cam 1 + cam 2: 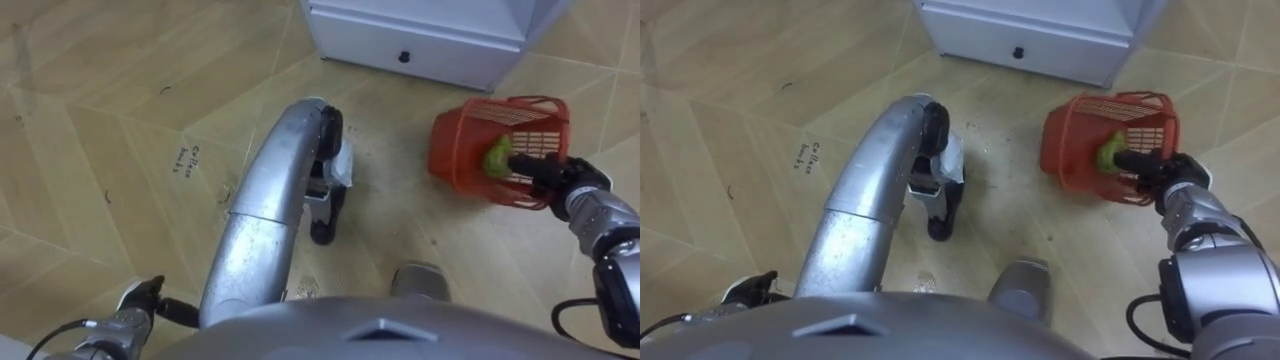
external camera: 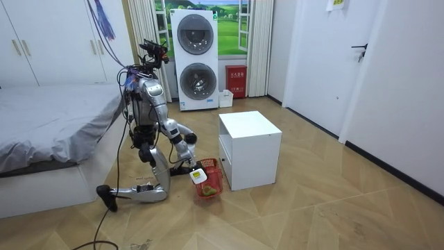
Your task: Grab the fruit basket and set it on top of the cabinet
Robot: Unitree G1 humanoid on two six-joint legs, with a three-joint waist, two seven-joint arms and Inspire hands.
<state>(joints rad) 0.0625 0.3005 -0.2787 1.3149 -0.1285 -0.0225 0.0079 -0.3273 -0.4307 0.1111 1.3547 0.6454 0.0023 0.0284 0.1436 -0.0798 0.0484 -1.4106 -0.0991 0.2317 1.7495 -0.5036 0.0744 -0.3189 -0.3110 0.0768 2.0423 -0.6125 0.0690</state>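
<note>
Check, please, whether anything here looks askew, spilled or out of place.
The red basket appears tipped rather than level, its opening leaning toward the right hand, which is closing on the green fruit inside. The green fruit lies against that side. Dark scribbles mark the floor. Nothing has spilled.
</note>
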